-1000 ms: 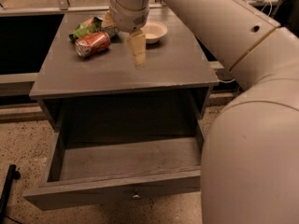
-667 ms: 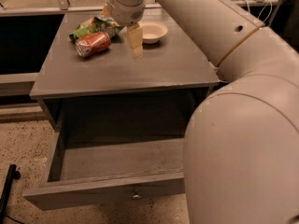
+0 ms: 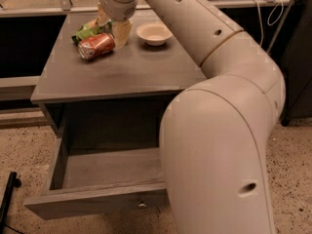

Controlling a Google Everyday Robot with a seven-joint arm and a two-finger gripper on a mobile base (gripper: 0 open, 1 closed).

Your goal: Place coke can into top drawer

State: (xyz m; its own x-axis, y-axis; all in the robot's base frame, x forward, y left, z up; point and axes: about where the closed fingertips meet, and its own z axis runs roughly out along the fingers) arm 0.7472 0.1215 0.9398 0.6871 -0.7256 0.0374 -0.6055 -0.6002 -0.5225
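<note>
The coke can [image 3: 96,46] lies on its side at the back left of the grey cabinet top [image 3: 126,72]. My gripper [image 3: 113,27] hangs over the can's right end, just behind it, with its fingers apart and nothing between them. One cream fingertip [image 3: 122,34] comes down right beside the can. The top drawer [image 3: 97,204] is pulled out below the cabinet top. Its inside is bare and its small knob [image 3: 141,205] shows on the front. My arm [image 3: 219,130] hides the drawer's right part.
A green chip bag [image 3: 87,31] lies just behind the can, touching it. A white bowl [image 3: 154,33] stands to the gripper's right. A dark pole [image 3: 7,196] stands on the speckled floor at the lower left. A railing runs behind the cabinet.
My gripper has moved left from near the bowl to the can's right end. The arm has swung to the left and covers more of the drawer.
</note>
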